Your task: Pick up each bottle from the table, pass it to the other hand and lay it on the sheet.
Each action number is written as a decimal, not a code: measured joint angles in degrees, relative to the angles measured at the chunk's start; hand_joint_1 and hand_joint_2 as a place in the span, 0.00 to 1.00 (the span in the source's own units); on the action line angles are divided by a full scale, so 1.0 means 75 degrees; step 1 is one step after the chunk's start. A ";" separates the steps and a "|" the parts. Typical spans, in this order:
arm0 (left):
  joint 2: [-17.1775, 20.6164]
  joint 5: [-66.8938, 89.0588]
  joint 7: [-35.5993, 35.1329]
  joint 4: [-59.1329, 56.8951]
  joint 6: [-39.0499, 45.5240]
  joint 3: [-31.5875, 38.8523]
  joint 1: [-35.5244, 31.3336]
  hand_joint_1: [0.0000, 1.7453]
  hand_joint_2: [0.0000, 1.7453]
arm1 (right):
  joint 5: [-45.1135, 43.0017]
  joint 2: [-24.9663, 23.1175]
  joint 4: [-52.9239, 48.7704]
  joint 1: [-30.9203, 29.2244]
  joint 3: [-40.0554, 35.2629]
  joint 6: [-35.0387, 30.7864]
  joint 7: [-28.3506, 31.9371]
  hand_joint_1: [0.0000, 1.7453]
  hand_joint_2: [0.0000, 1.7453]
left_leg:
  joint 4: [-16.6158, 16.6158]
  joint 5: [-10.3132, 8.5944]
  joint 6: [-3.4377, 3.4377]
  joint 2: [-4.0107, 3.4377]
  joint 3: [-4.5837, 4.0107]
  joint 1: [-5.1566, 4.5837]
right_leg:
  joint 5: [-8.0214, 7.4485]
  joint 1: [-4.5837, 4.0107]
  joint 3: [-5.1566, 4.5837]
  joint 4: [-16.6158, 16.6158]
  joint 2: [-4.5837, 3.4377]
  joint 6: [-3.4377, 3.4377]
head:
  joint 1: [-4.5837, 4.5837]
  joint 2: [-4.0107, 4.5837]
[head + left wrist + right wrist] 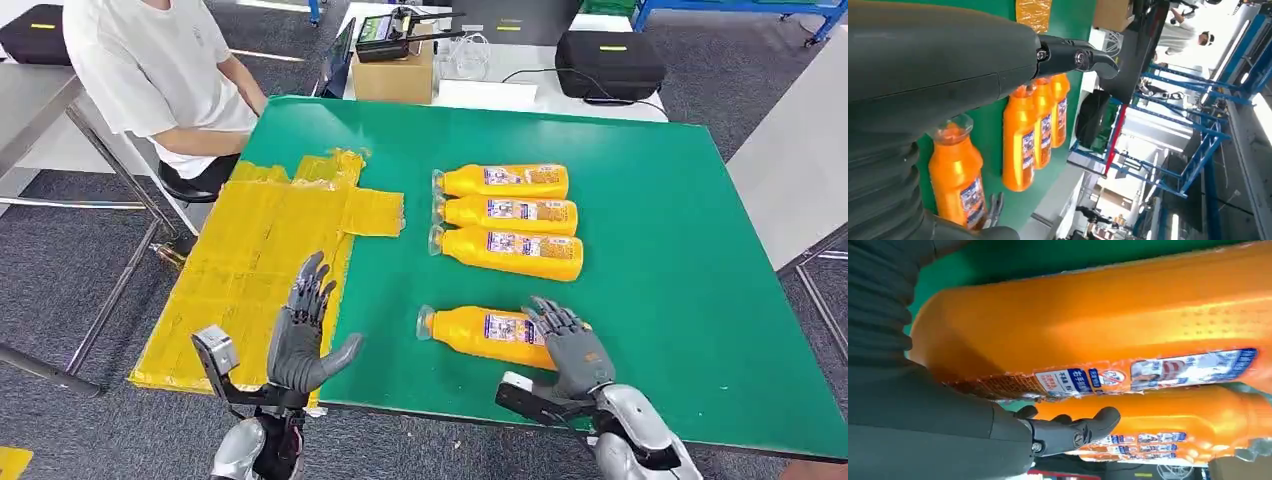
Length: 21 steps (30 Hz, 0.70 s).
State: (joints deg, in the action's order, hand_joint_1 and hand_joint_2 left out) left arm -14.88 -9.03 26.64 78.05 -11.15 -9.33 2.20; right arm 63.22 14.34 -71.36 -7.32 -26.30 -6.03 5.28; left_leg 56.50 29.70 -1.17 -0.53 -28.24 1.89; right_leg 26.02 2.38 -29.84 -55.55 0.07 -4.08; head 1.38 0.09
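Bottles (508,215): 4 on table (680,270) | sheet (250,260): 1 | right hand (565,345) on nearest

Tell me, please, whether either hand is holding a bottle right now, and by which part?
The left hand holds nothing, its fingers spread. The right hand lies on the base end of the nearest bottle, which lies on the table; a closed grip cannot be told.

The bottles, such as the nearest one (487,334), look like glossy orange plastic with a smooth printed label. The green table (660,260) has a matt, even surface. The yellow sheet (255,265) is crinkled and a little shiny, like thin film. Both hands, left (303,335) and right (570,345), are matt grey plastic.
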 measured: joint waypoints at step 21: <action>0.0000 0.0198 -0.0003 -0.0003 0.0050 0.0152 0.0109 0.00 1.00 | 0.0477 0.0084 0.0604 -0.0866 -0.0662 0.0750 -0.0696 1.00 1.00 | 0.0000 -0.0001 0.0000 -0.0001 0.0007 0.0000 | -0.0001 0.0000 0.0006 0.0000 -0.0001 0.0000 | -0.0003 0.0000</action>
State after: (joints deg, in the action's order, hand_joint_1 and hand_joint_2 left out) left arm -14.88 -7.54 26.62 78.03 -10.78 -8.20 3.02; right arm 66.79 14.97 -66.83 -13.82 -31.26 -0.41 0.07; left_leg 56.50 29.70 -1.17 -0.54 -28.19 1.89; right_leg 26.02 2.38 -29.80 -55.55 0.06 -4.08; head 1.36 0.09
